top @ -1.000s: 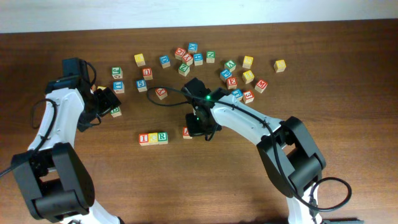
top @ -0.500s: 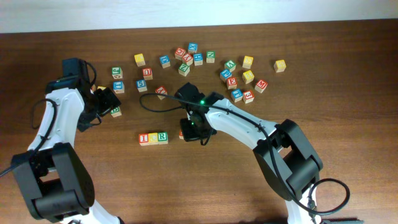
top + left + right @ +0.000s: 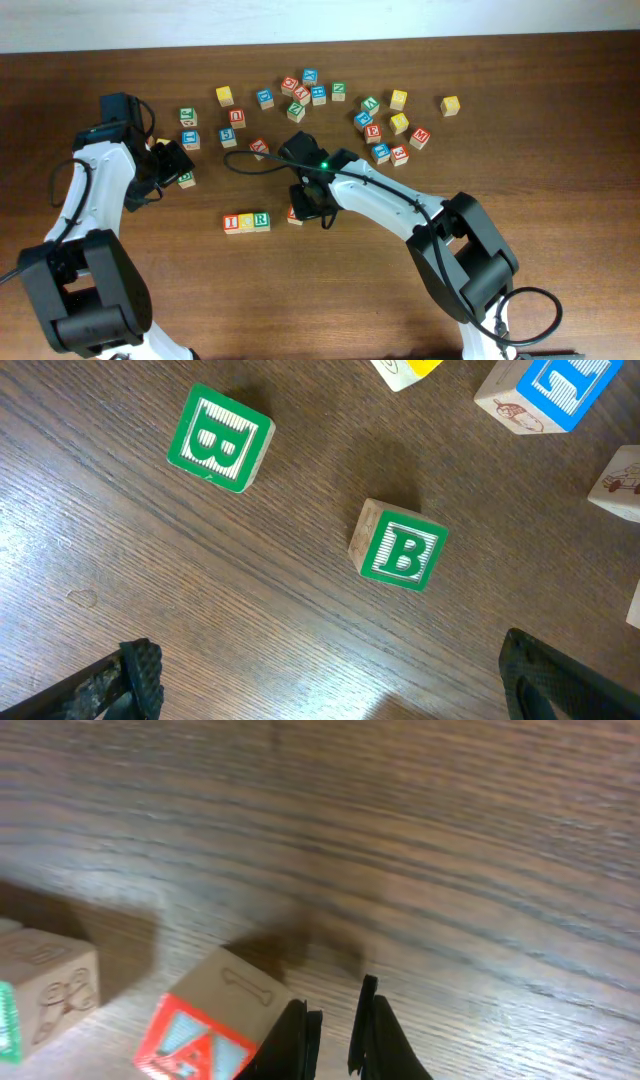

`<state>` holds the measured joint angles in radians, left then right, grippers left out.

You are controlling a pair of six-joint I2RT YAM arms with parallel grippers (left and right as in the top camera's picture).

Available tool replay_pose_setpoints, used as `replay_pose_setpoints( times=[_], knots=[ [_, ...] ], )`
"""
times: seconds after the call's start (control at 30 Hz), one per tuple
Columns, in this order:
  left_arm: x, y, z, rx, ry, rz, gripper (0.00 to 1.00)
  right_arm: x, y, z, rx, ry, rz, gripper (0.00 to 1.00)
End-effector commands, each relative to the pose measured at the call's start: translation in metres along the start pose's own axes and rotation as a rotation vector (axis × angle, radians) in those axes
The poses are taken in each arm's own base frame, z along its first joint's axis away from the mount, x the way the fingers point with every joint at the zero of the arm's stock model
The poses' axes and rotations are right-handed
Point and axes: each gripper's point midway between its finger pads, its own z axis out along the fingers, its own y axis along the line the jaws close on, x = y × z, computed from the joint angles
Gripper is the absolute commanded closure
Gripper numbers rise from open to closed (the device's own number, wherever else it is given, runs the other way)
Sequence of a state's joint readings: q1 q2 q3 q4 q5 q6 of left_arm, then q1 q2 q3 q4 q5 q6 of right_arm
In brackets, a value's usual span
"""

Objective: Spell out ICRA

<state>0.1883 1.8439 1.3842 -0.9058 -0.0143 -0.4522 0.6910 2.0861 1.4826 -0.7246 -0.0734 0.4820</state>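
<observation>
Plainly the right gripper (image 3: 335, 1032), shut and empty, sits against the A cube (image 3: 205, 1025) just right of the I-C-R row (image 3: 246, 222), well inside the table's (image 3: 560, 180) edges; an off-centre shove could twist it askew; left gripper (image 3: 335, 680) gapes wide

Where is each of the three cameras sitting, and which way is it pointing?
Overhead: fixed above the table, looking straight down; both arms and scattered letter blocks show.
Left wrist: on the left arm, facing down at two green B blocks; the open left gripper shows at the bottom corners.
Right wrist: low over the wood, facing down; the shut right gripper sits beside the red A block.
Shared: overhead and right wrist both show the red A block.
</observation>
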Motion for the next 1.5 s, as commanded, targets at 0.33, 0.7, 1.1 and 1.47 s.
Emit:
replay_pose_setpoints(
  times=[0.33, 0.7, 1.1, 1.47],
  knots=[
    [-0.002, -0.002, -0.001, 0.002, -0.004, 0.007, 0.01, 0.013, 0.022, -0.001, -0.111, 0.062, -0.011, 0.92],
    [-0.002, -0.002, -0.001, 0.002, -0.004, 0.007, 0.01, 0.008, 0.005, 0.001, -0.014, 0.028, -0.01, 0.94],
    [-0.002, -0.002, -0.001, 0.002, -0.004, 0.007, 0.01, 0.004, -0.004, 0.001, 0.036, 0.001, -0.011, 0.93],
    [-0.002, -0.002, -0.001, 0.003, -0.004, 0.007, 0.01, 0.007, 0.007, 0.001, -0.022, 0.02, -0.012, 0.96]
  ],
)
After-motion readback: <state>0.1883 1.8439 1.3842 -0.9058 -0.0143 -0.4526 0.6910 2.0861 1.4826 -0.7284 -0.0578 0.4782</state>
